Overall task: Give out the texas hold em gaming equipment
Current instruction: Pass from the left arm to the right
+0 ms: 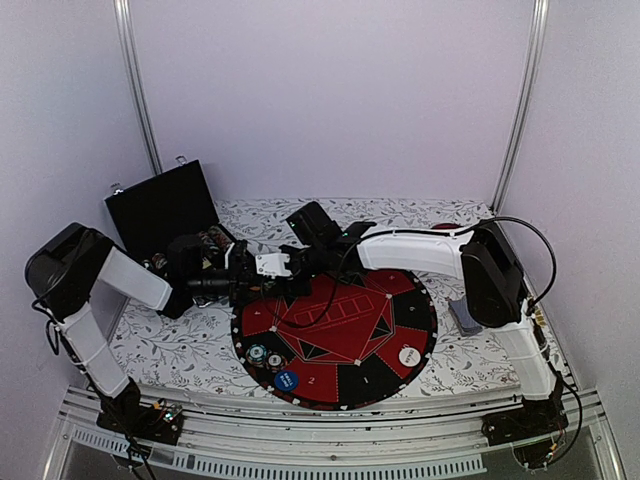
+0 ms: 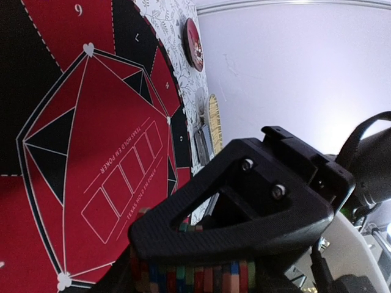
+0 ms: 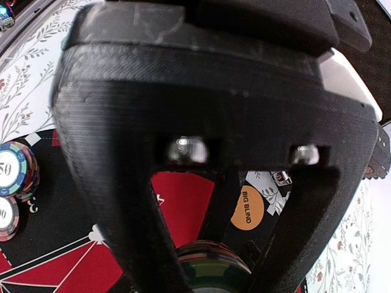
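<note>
White walls box in a table spread with a flowery cloth (image 1: 170,345). Above its left half, a row of poker chips (image 2: 201,276) is held off the surface, packed edge to edge in red, blue, green and yellow bands. The left claw (image 1: 248,278) is about half open and clamps it, with the chips pressed against its black finger (image 2: 244,207).

The right claw (image 1: 296,262) comes in from the other side and meets the left one nose to nose. In the right wrist view a striped chip stack (image 3: 211,267) sits between its two fingers (image 3: 137,244). The fingertips are cut off below, so I cannot tell whether they are gripping it or just bracketing it.

Below both claws lies the round red and black poker mat (image 1: 345,330). It has "TEXAS HOLD EM POKER" printed beside a line of five card boxes, and seat numbers around the rim. An orange disc (image 3: 247,207) on it reads "BIG BLIND". At the near left edge of the mat are two short chip piles (image 1: 265,356), one marked "50", just beside a blue disc (image 1: 287,380). A white disc (image 1: 410,355) lies on the right side.

A deck of grey-backed cards (image 1: 463,318) lies on the cloth to the right of the mat, near the right arm. An open black case (image 1: 165,205) stands at the back left.
</note>
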Available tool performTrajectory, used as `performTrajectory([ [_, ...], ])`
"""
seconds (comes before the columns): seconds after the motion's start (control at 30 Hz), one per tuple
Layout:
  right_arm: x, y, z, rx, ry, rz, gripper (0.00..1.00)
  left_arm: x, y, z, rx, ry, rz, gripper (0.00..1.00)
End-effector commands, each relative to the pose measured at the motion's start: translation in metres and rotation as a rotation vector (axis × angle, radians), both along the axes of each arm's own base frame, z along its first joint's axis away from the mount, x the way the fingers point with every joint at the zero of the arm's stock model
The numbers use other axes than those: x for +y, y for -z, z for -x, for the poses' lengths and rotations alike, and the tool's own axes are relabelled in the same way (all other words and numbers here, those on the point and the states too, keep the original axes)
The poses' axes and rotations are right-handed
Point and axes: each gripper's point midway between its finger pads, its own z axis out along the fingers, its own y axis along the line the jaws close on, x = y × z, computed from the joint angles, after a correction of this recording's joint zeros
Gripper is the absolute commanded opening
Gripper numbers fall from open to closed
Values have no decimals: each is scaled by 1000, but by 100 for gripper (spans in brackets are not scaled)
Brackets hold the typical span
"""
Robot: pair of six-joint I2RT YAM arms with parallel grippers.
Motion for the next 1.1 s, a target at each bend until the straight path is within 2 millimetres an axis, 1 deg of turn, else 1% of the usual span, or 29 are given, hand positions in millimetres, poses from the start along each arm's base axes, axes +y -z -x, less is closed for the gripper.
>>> performTrajectory([
  [0.0,14,17,3,40,9,-17,2,15,12,-22,-17,-62,-18,4],
  [0.1,16,29,-3,90,40,-18,2,15,21,-32,-14,-61,-37,12],
  [0.17,17,38,-8,126,62,-15,2,15,28,-37,-4,-58,-37,15],
  [0.27,14,56,-13,160,96,15,2,15,38,-43,9,-64,-40,20],
  [0.37,13,65,-15,174,104,30,2,17,47,-47,20,-72,-45,26],
  [0.4,13,67,-15,177,105,32,1,18,58,-47,43,-76,-53,28],
  [0.47,12,71,-17,184,111,35,2,20,67,-47,63,-86,-57,32],
  [0.6,11,80,-21,199,124,48,1,23,74,-48,72,-99,-57,44],
  [0.83,5,90,-25,213,142,81,1,27,81,-48,88,-122,-70,56],
  [0.9,2,92,-25,221,145,91,1,29,83,-47,96,-132,-74,59],
  [1.07,-3,101,-29,219,166,120,2,35,88,-46,107,-152,-95,60],
])
